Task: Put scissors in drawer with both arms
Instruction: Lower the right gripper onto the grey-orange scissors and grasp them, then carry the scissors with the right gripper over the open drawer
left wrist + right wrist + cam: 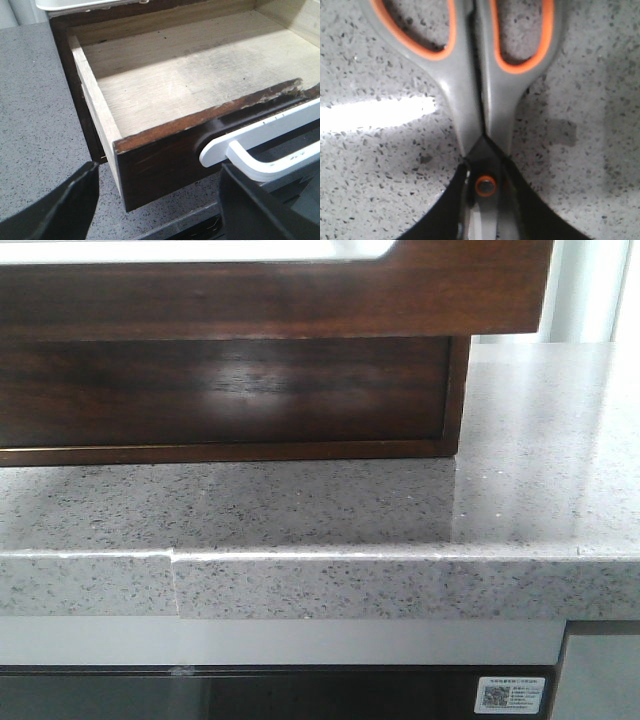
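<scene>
Open drawer on the left, scissors gripped on the right

The left pincer point(157, 205) stands wide open with nothing between its dark fingers point(60, 205), hanging just in front of the glossy dark-brown wooden drawer point(165, 160), which is pulled out over the grey speckled stone tabletop point(35, 130); its pale, scuffed wooden floor lies bare, its top edge is chipped, and a white rounded handle point(260, 145) runs along its front. In the front view the same drawer front point(300, 290) juts over the tabletop. The right pincer point(485, 210) is closed on the grey-and-orange-handled scissors point(480, 100) at their orange-ringed pivot, blades together, above the tabletop.
</scene>
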Robot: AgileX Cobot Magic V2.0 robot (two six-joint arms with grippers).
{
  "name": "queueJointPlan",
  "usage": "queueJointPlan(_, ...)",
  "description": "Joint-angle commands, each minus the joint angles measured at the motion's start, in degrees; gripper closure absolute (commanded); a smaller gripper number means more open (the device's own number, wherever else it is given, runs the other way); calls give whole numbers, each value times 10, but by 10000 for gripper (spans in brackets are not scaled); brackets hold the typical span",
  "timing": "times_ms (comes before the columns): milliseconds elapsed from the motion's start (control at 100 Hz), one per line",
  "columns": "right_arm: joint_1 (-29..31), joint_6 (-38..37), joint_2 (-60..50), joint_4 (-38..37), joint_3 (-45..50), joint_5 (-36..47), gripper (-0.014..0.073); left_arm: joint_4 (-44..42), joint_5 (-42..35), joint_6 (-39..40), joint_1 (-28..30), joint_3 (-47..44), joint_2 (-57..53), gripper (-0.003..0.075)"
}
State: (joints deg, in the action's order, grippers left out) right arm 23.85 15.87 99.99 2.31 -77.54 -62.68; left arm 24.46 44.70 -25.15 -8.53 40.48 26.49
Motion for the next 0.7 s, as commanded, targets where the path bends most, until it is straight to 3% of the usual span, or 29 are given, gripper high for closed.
queueJointPlan(0,3,8,-20,-5,-18,4,645,15,-37,5,-4,19,4,247)
queueJointPlan(230,2,8,-38,-6,-18,2,645,15,-37,5,-4,19,4,247)
queueJointPlan(430,-6,29,-123,17,-22,20,645,15,-36,5,-4,19,4,247)
queueJointPlan(690,-83,79,-252,49,-100,39,645,15,-36,5,-4,19,4,247)
